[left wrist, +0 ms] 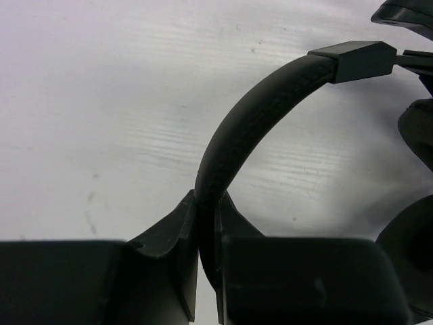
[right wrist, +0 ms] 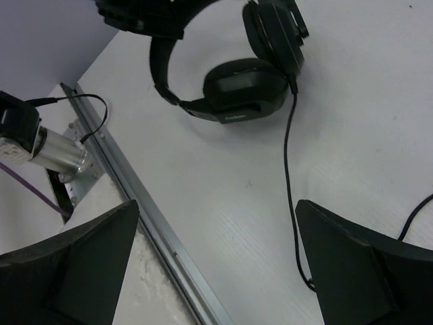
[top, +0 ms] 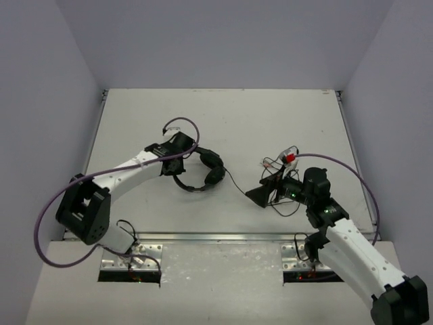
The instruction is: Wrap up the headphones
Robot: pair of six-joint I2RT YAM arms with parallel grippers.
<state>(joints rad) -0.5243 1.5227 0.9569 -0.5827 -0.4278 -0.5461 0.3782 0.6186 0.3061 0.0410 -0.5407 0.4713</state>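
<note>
The black headphones (top: 203, 172) lie near the table's middle, earcups (right wrist: 247, 84) to the right. My left gripper (left wrist: 206, 203) is shut on the padded headband (left wrist: 250, 122), which arcs up to the right from between the jaws. The thin black cable (right wrist: 287, 162) runs from the lower earcup across the table toward my right gripper (top: 260, 195). That gripper (right wrist: 216, 223) is open and empty, jaws wide apart well above the table, with the cable passing close by its right finger (right wrist: 352, 264). The cable loops under the right wrist (top: 287, 206); its plug is not visible.
A small white and red object (top: 289, 156) with a thin lead lies behind the right gripper. A metal rail (right wrist: 135, 196) marks the table's near edge, with a motor bracket (right wrist: 54, 149) beyond it. Purple robot cables (top: 179, 123) arch over both arms.
</note>
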